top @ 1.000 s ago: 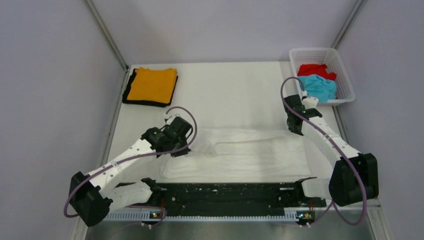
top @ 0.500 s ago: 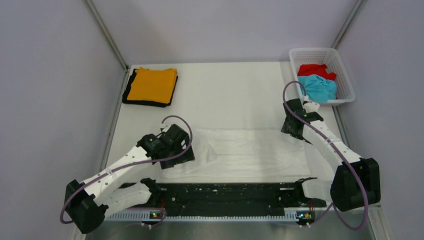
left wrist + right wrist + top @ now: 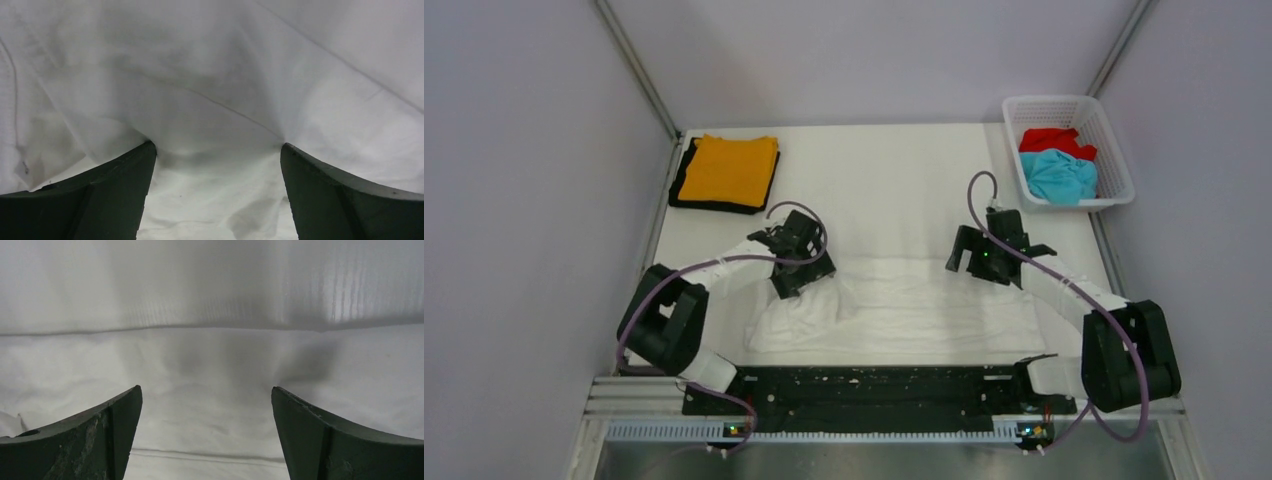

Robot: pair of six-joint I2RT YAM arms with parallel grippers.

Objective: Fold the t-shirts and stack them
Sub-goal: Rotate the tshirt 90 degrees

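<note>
Across the near half of the bench (image 3: pixel 894 190), a white t-shirt (image 3: pixel 904 310) lies as a long folded band. The left fingers (image 3: pixel 100 200) are spread wide at its bunched left end, with cloth between them but not pinched. The right fingers (image 3: pixel 75 440) gape wide and empty over its far edge. An orange t-shirt (image 3: pixel 727 170) lies folded on a black t-shirt (image 3: pixel 680 180) at far left. A red t-shirt (image 3: pixel 1052 140) and a teal t-shirt (image 3: pixel 1062 176) fill the basket (image 3: pixel 1114 150) at far right.

Left tool (image 3: pixel 804 272) reaches inward and tilts down, jaws spread wide; right tool (image 3: pixel 972 262) faces it from opposite, low, jaws equally wide apart.
</note>
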